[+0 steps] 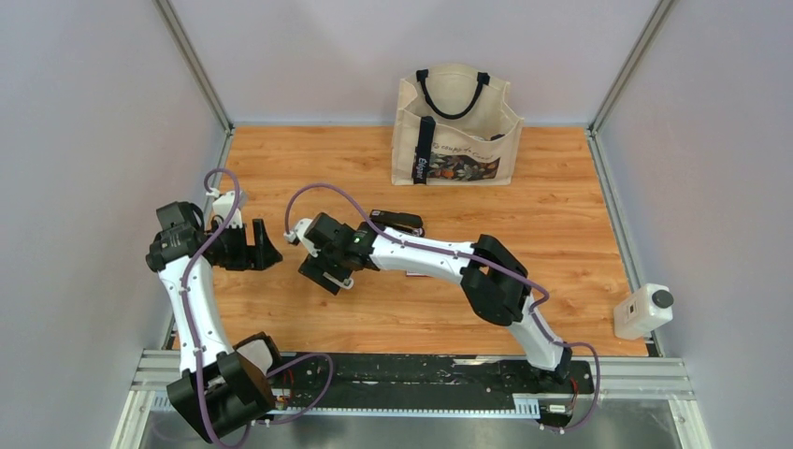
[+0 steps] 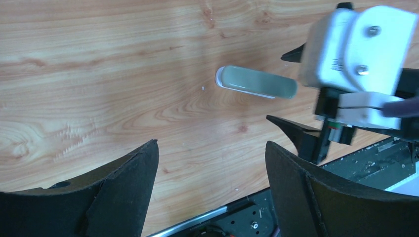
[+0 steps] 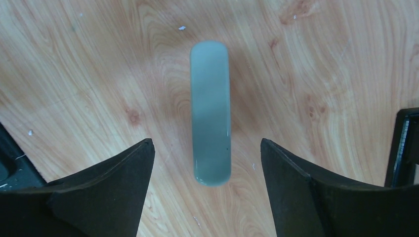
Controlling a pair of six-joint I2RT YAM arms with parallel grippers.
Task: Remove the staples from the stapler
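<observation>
A pale grey-green stapler (image 3: 211, 111) lies flat and closed on the wooden table, also showing in the left wrist view (image 2: 257, 82). My right gripper (image 3: 206, 148) is open and hovers above it, one finger on each side of its near end, not touching. In the top view the right gripper (image 1: 325, 271) hides this stapler. My left gripper (image 2: 211, 148) is open and empty, a little to the left (image 1: 264, 245). A black stapler (image 1: 397, 221) lies behind the right arm. No strip of staples shows.
A beige tote bag (image 1: 455, 126) stands at the back. A white plastic jug (image 1: 643, 311) sits at the right edge. A black object (image 3: 406, 148) shows at the right edge of the right wrist view. The black base rail (image 1: 421, 379) runs along the near edge.
</observation>
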